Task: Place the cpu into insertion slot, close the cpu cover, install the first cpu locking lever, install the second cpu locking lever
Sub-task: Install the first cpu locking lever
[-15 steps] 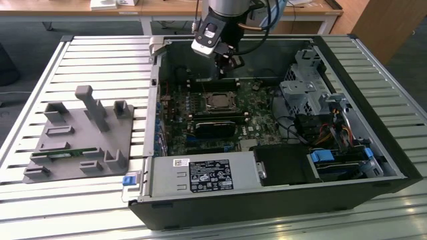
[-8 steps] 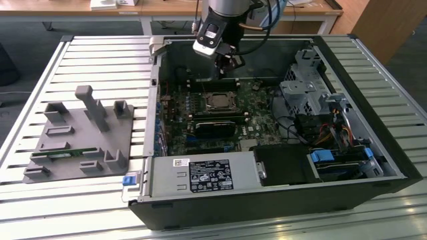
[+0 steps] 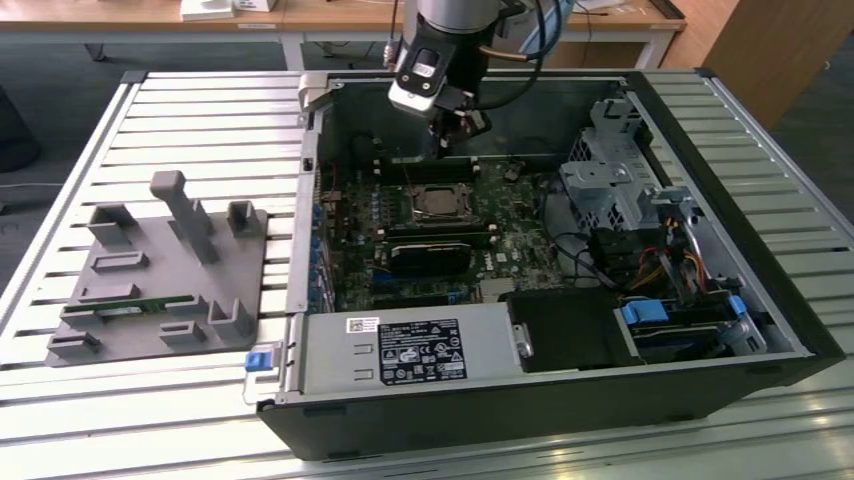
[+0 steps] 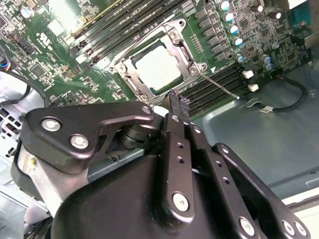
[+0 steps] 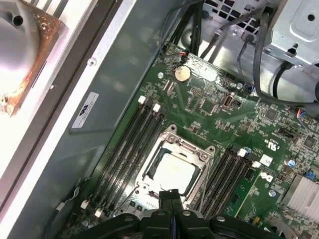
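An open computer case lies on its side on a slatted metal desk, with a green motherboard exposed inside and a grey parts fixture on the desk toward the exterior view's left. The robot arm's gripper hangs inside the case above the board's far edge, near the socket but not touching it. Both wrist views show its black fingers pressed together with nothing between them. The cpu, a pale silver square, sits flat in the insertion slot. The cpu cover appears to lie down over the chip, with the metal top showing through its square window. So the first two steps look done. In the second wrist view, a thin metal lever angles away from the socket's corner across the neighbouring memory slots, which suggests it is not latched. The state of the other lever cannot be made out. Judging by this, at least one of the two lever steps is yet to be done.
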You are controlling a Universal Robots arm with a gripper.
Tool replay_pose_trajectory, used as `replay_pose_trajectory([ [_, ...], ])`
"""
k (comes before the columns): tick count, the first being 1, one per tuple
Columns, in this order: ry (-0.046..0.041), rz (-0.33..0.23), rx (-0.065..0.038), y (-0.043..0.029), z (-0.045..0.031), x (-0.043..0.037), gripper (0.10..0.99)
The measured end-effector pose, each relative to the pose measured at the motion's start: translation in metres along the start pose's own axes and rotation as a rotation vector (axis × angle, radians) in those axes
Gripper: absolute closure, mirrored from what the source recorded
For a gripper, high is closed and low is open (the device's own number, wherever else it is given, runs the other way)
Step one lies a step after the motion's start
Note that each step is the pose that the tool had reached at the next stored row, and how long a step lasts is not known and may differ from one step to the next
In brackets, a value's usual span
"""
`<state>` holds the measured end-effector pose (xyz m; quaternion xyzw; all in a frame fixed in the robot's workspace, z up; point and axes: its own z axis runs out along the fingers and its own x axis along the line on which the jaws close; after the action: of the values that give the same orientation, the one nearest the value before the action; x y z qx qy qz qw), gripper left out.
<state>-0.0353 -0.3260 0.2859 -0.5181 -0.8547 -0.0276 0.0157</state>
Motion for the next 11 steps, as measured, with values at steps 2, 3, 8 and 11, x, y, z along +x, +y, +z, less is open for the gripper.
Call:
replay_pose_trajectory([
  [2,0.0003,-0.01,0.001,0.0,0.0,0.0,0.98],
  [3,0.0005,-0.015,0.001,0.0,0.0,0.0,0.98],
  [8,0.0012,-0.039,0.002,0.0,0.0,0.0,0.98],
  [11,0.0017,-0.054,0.003,0.0,0.0,0.0,0.98],
])
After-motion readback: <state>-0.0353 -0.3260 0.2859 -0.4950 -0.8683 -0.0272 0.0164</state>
